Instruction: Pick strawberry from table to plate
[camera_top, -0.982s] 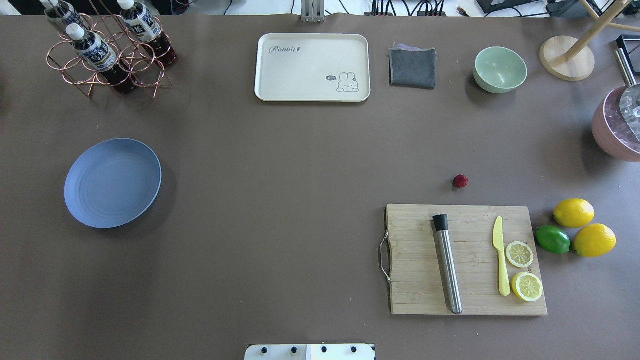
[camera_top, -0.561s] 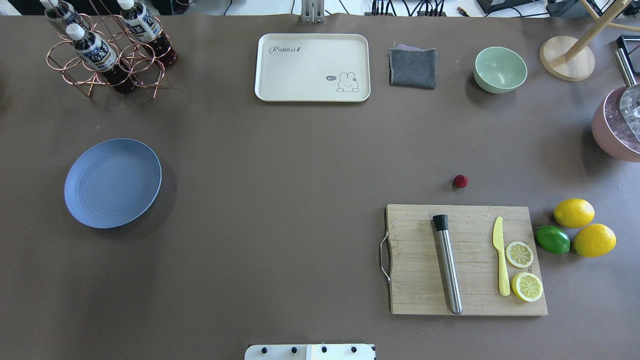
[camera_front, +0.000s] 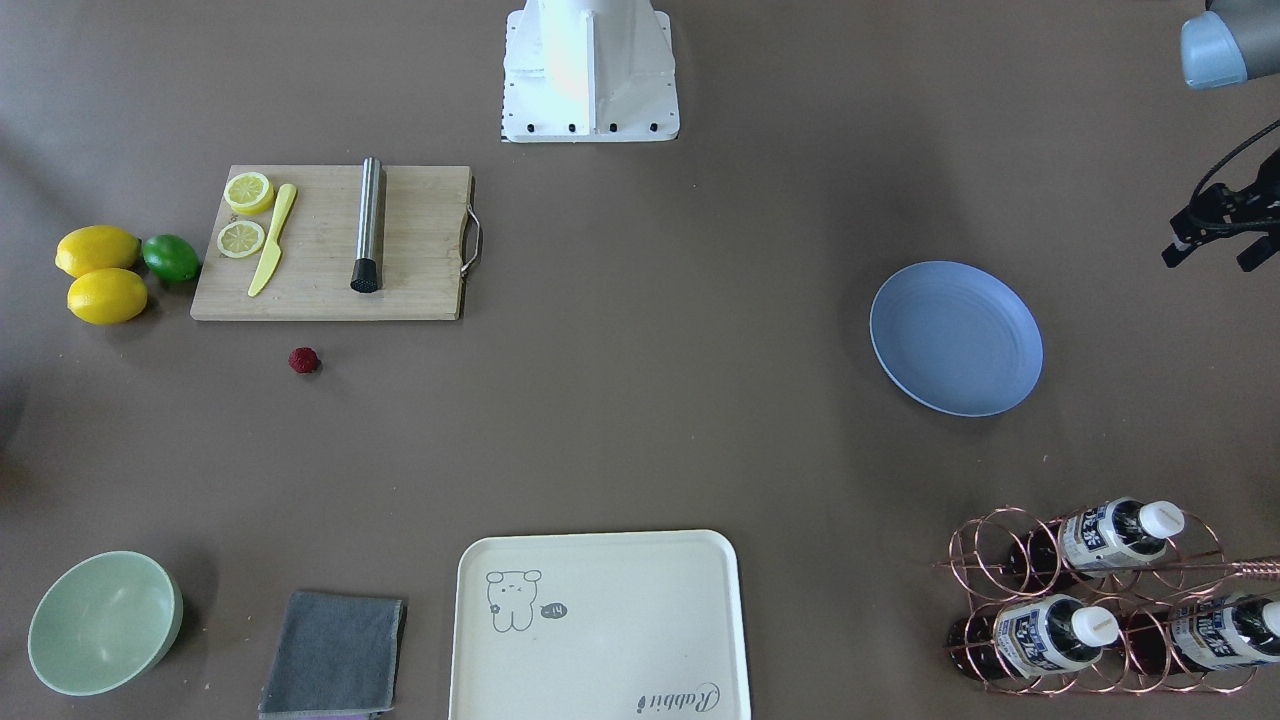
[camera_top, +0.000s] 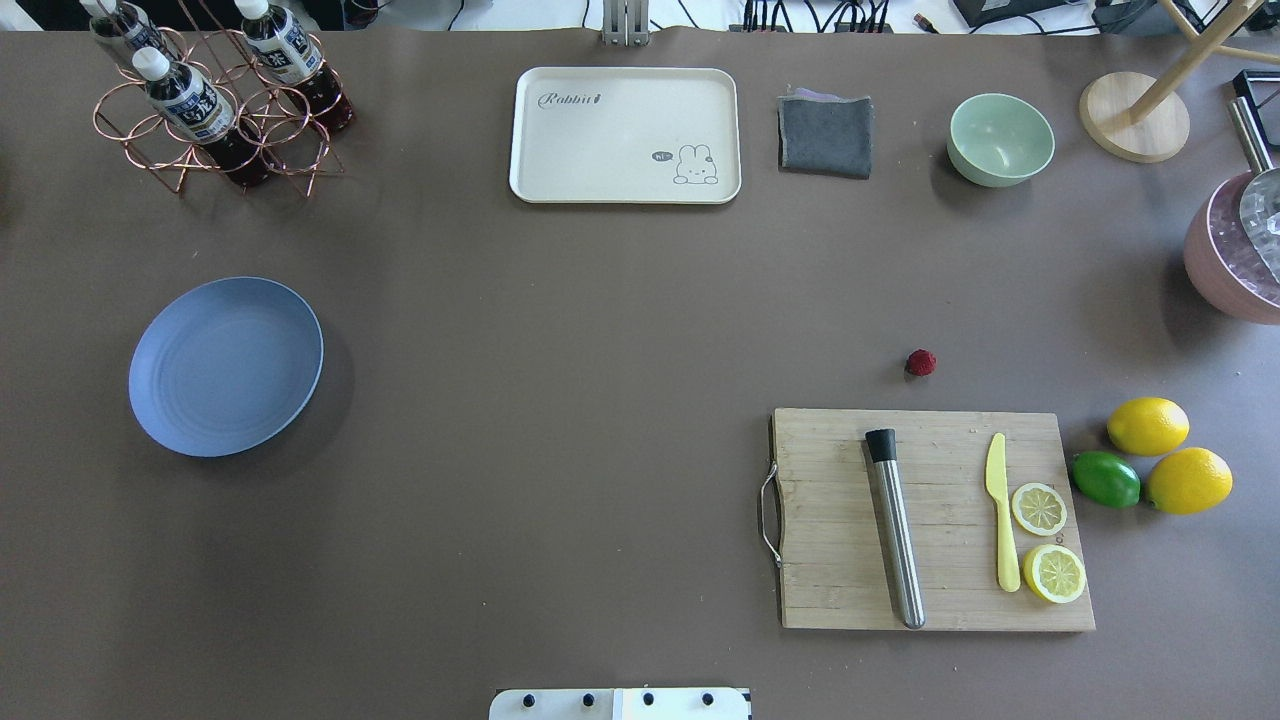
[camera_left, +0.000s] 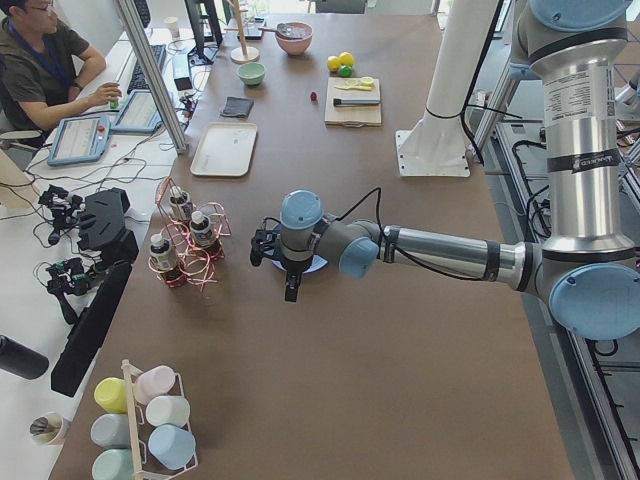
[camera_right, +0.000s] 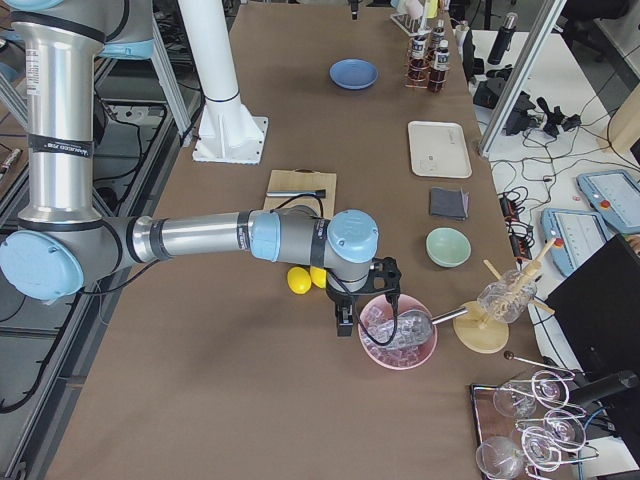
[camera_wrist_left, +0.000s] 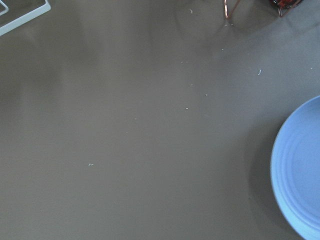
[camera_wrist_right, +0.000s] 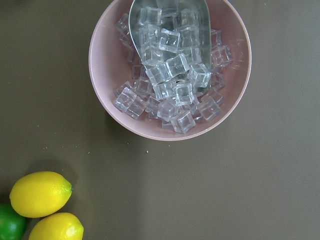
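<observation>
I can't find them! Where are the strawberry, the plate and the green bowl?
strawberry (camera_top: 921, 362), overhead view, its middle.
plate (camera_top: 226, 366), overhead view, bare centre.
green bowl (camera_top: 1000, 138), overhead view, inner wall.

Plate (camera_wrist_left: 300, 175) cut by left wrist view's edge, left pincer (camera_front: 1212, 245) small, jaws possibly apart

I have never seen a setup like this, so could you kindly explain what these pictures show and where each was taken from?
A two-armed robot stands at a brown table. Two pictures look down on the table, one from behind the robot, one facing it; two look along it from its ends; two come from wrist cameras. The left arm hangs near the blue plate, the right arm by a pink bowl of ice. The strawberry lies on the table near a cutting board, held by nothing. Lemons, a tray and bottles are there too.
</observation>
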